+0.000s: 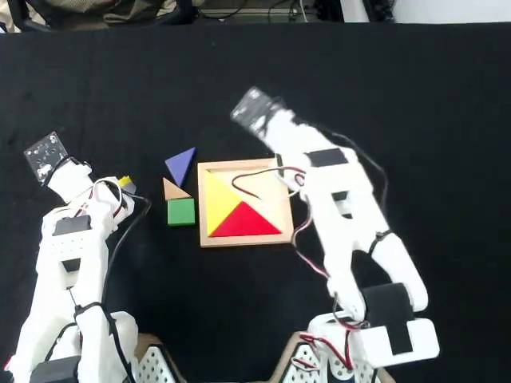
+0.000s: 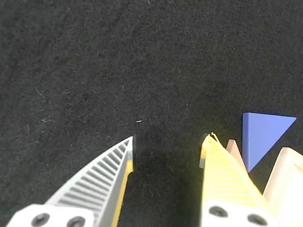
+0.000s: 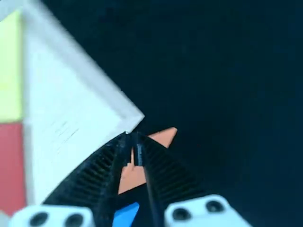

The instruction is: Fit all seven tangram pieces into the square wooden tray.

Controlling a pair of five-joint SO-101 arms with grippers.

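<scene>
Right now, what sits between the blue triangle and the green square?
A small tan triangle, in the high view, between blue triangle and green square.

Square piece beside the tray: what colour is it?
The square piece is green; see the high view.

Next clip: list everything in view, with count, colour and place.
tray: 1, wooden, mid-table
yellow triangle: 1, yellow, in the tray
red triangle: 1, red, in the tray, next to the yellow one
blue triangle: 1, blue, left of the tray
tan triangle: 1, tan, between the blue triangle and the square
square: 1, green, left of the tray
orange triangle: 1, orange, on the table off a tray corner
blue piece: 1, blue, near the orange triangle, shape hidden
table: 1, black
left pincer: 1, yellow and white, open, over bare table near the blue triangle
right pincer: 1, black, over the orange triangle
</scene>
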